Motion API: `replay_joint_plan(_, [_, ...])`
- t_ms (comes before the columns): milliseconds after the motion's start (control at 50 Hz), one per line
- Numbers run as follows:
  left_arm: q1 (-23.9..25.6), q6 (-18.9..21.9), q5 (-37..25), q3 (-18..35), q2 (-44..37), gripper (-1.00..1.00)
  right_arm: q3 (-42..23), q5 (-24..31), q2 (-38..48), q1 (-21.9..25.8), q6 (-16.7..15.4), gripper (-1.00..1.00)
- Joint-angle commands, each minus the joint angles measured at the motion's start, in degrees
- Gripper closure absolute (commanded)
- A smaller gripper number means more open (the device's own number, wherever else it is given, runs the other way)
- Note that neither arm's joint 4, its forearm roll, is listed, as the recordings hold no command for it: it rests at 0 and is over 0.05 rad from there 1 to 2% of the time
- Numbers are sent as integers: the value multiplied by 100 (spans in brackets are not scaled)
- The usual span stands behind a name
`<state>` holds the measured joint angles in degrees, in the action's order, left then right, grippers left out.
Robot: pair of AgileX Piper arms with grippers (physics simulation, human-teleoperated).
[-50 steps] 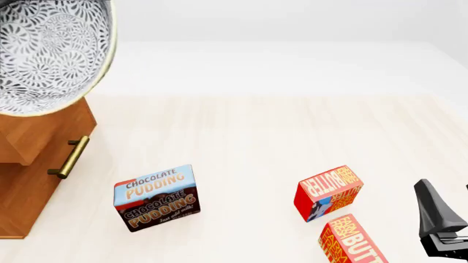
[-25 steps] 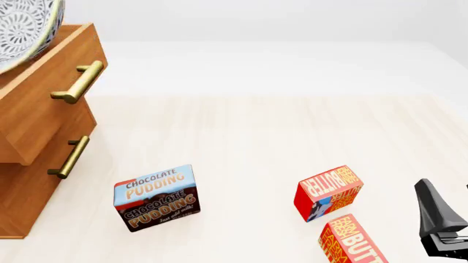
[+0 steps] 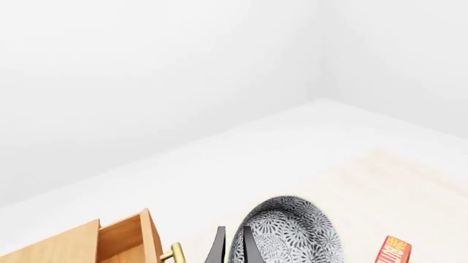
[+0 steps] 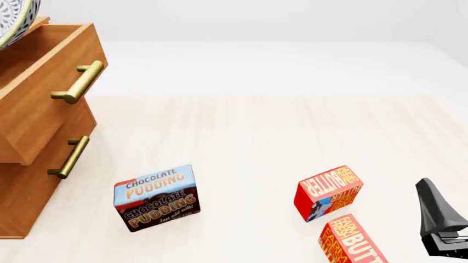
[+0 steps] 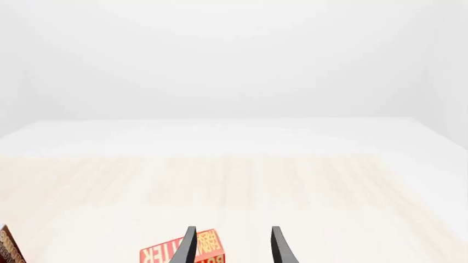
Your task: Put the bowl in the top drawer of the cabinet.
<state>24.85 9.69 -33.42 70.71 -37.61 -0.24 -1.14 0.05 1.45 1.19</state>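
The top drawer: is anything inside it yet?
The top drawer is pulled open, and the part showing holds only bare wood. The bowl hangs above it, gripped by the left gripper. The drawer's far end is out of frame.

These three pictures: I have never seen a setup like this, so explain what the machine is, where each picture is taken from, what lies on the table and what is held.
This is a simulated robot with two arms at a pale wooden table.

The front view looks forward and down over the table from the arms' side. On the left stands the cabinet, its top drawer pulled open. On the table lie a chocolate pudding box and two red butter boxes.

The other two pictures come from cameras mounted just behind each gripper. In the left wrist view, the left gripper is closed on the rim of the patterned bowl, held tilted in the air near the open drawer. In the front view only the bowl's edge shows, at the top left corner.

The right gripper is open, holds nothing, and hovers near a butter box.
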Motion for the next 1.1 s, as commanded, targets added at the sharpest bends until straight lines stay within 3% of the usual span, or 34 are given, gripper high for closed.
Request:
replay_joint_plan(20, [-31,33,7,36,16,100,0,-6,-1,-4,-4,-100])
replay_joint_plan(220, [-286,-159,-135,210,-186,100,0,-4,-1,11,12,-100])
replay_joint_plan(560, [-748,-687,-510,943,-641,100,0,-38,-2,20,22,-100])
replay_joint_plan(780, [-1343,-1516,-671,1156,-1173,100,0,-46,-2,25,27,-100])
replay_joint_plan(820, [-1323,-1436,-617,1154,-1165,100,0,-45,-2,18,28,-100])
replay_joint_plan(1100, [-1805,-2205,-496,987,-1419,100,0,-50,-2,21,25,-100])
